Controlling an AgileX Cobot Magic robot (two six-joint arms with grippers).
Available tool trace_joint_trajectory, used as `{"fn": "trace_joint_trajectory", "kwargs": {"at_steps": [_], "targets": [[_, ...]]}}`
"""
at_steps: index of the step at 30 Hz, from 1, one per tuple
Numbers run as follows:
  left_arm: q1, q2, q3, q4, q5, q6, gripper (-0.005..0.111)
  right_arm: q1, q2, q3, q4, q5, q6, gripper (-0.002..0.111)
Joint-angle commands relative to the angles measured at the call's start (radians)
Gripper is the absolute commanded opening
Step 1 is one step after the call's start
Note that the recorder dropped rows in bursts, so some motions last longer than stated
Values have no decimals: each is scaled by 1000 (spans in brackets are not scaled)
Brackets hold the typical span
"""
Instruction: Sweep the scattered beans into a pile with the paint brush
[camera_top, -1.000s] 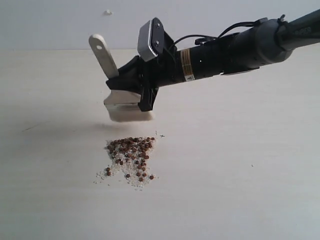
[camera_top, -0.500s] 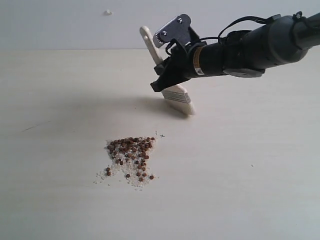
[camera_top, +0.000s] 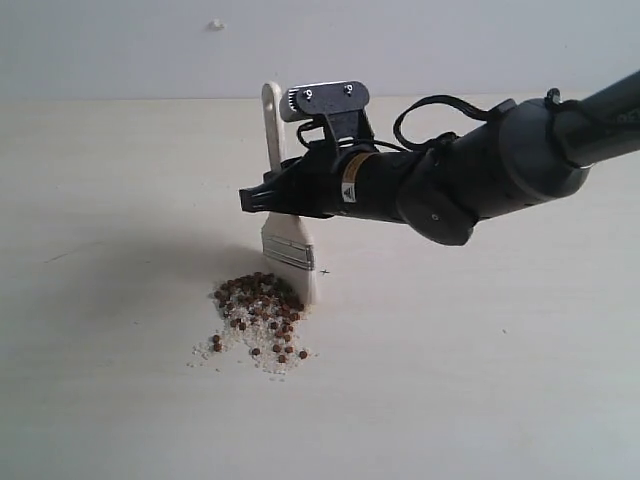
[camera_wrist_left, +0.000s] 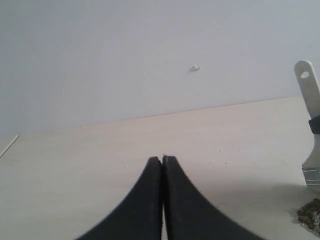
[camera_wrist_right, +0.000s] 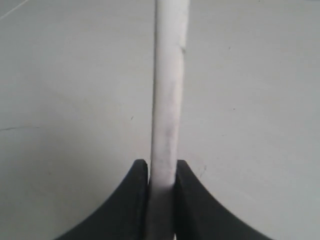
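Exterior view: my right gripper (camera_top: 262, 200) pinches the paint brush (camera_top: 290, 245) by its handle, upright, bristles touching the right edge of the pile (camera_top: 255, 298); scattered beans (camera_top: 278, 352) trail toward the camera. Left wrist view: my left gripper (camera_wrist_left: 162, 161) is pressed together over the table (camera_wrist_left: 75, 165). Right wrist view: both jaws clamp the pale handle.
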Motion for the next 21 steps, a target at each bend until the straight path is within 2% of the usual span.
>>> {"fn": "trace_joint_trajectory", "kwargs": {"at_steps": [1,5,8,21], "targets": [[-4,-5,3,-2,-5,0,0,5,4,24,248,102,-284,0],[-4,-5,3,-2,-5,0,0,5,-62,24,520,86,-609,0],[-4,-5,3,-2,-5,0,0,5,-136,24,608,65,-774,0],[-4,-5,3,-2,-5,0,0,5,-484,24,671,152,-921,0]]}}
